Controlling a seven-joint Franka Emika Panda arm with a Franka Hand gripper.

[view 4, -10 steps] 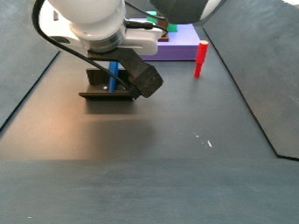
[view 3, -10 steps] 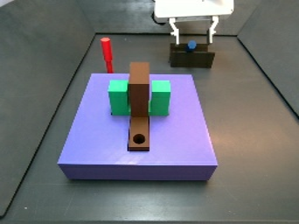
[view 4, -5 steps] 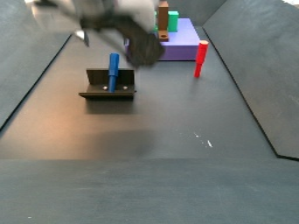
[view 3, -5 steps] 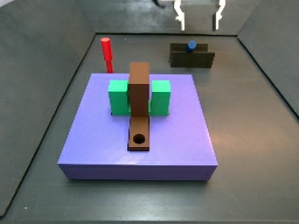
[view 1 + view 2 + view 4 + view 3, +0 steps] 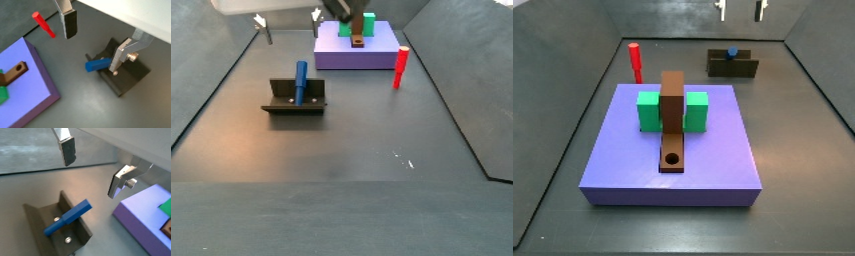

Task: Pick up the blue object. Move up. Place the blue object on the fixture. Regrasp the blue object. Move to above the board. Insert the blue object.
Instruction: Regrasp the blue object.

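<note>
Side view: your end effector (image 5: 740, 10) sits at the top edge of frame, high above the fixture (image 5: 734, 67), fingers spread wide and holding nothing. The blue object (image 5: 301, 82) leans in the fixture's (image 5: 295, 100) recess, upper left of that side view, propped so you can regrasp it at a better angle. In both wrist views the peg lies between the open plates, well below them. The board (image 5: 672, 120) rests on the purple platform (image 5: 714, 170) between the green blocks (image 5: 651, 110), hole at the near end. The red peg (image 5: 635, 61) stands off to the side, not in your path down.
</note>
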